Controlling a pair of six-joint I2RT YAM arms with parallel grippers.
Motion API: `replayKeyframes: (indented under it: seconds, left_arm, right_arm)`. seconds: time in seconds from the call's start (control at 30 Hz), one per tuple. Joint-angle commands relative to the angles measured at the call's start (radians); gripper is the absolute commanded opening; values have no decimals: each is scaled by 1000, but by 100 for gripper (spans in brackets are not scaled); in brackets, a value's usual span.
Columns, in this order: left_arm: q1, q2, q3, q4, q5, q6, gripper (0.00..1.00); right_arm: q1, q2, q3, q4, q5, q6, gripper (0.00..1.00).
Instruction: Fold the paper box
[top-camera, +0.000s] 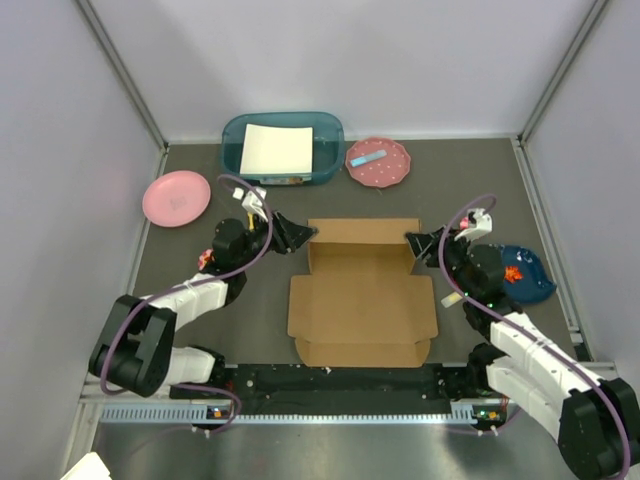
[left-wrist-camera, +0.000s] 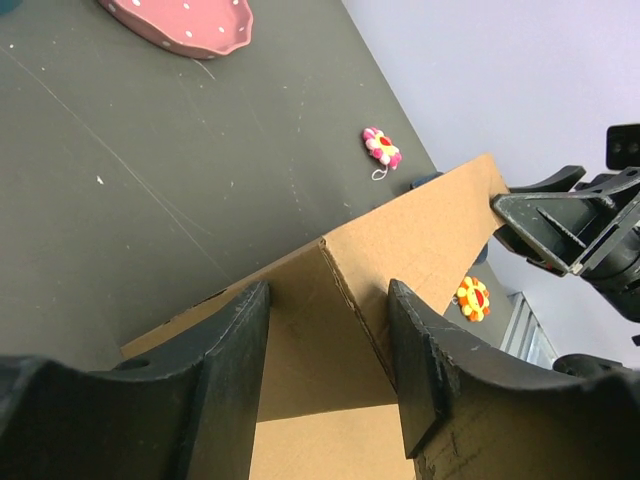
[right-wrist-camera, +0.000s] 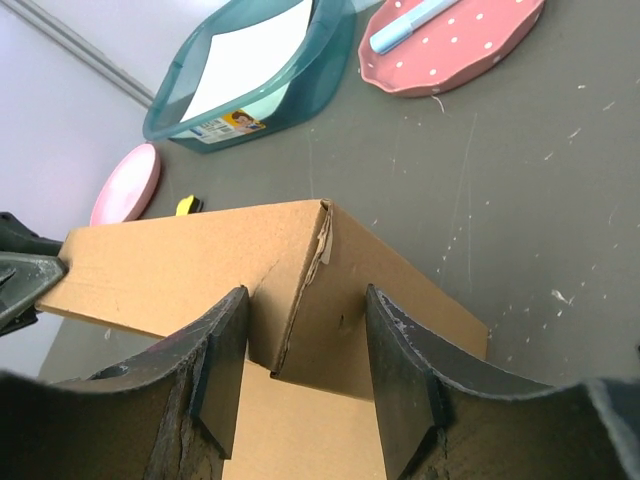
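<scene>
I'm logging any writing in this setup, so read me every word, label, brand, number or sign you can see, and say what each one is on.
No text here can be read.
On the teal bin, a sticker: printed, with a small picture, too small and blurred to read.
On the white sheet in the bin: blank.
On the paper box: plain brown, no printing visible.

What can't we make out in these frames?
- Wrist views: whether left gripper and right gripper touch the paper box corners; fingers cover the contact.
- Top view: blue plate partly hidden by the right arm.
- Right wrist view: teal bin label too small to read.
- Wrist views: box's near half cut off by the bottom edge.
</scene>
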Motion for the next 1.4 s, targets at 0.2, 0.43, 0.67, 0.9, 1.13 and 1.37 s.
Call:
replayKeyframes:
  seconds: [0.2, 0.43, 0.67, 0.9, 1.13, 1.37]
  left_arm:
    - [-24, 91, -98, -62, 31, 2, 44]
    - [-24, 73, -98, -133, 8, 55, 44]
    - [-25, 65, -104, -130, 1, 47, 44]
    - [-25, 37, -78, -174, -21, 53, 45]
    - [-25, 33, -60, -190, -26, 42, 47]
    - [-25, 21, -21, -196, -1, 12, 56]
  right_arm:
    - [-3, 29, -86, -225, 17, 56, 47]
    - [-3, -32, -77, -354, 51, 132, 47]
    - [-3, -153, -44, -381, 38, 122, 64]
    - [-3, -128, 140, -437, 51, 74, 71]
    - [-29, -68, 196, -351, -37, 36, 70]
    - [-76, -22, 99, -245, -126, 60, 60]
